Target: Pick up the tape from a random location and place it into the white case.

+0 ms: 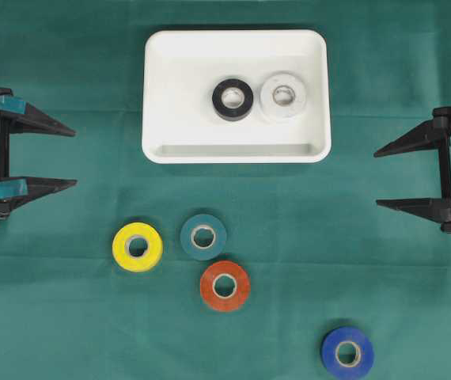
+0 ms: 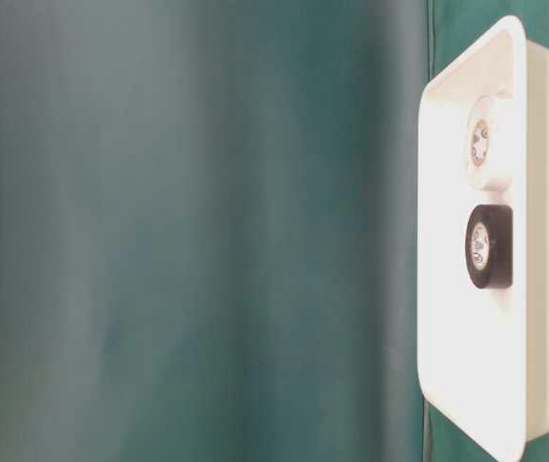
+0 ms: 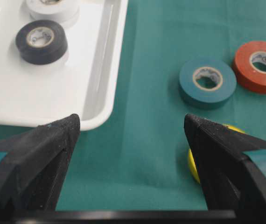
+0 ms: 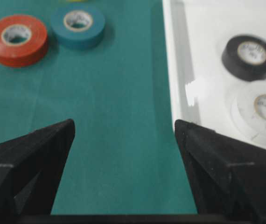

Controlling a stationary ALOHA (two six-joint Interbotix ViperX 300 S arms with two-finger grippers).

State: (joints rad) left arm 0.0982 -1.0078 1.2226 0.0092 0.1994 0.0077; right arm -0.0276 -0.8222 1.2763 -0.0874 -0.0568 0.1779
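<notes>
The white case [image 1: 162, 95] lies at the back middle of the green cloth. A black tape roll [image 1: 233, 99] and a white tape roll [image 1: 283, 96] lie inside it; both also show in the table-level view, the black roll [image 2: 489, 246] below the white roll [image 2: 482, 142]. On the cloth lie a yellow roll [image 1: 137, 247], a teal roll [image 1: 203, 236], an orange roll [image 1: 225, 285] and a blue roll [image 1: 347, 352]. My left gripper [image 1: 73, 157] is open and empty at the left edge. My right gripper [image 1: 377, 178] is open and empty at the right edge.
In the left wrist view the case [image 3: 100, 84], teal roll [image 3: 207, 83] and orange roll [image 3: 259, 66] lie ahead, and the yellow roll [image 3: 193, 165] is half hidden by a finger. The right wrist view shows the case's rim [image 4: 170, 70].
</notes>
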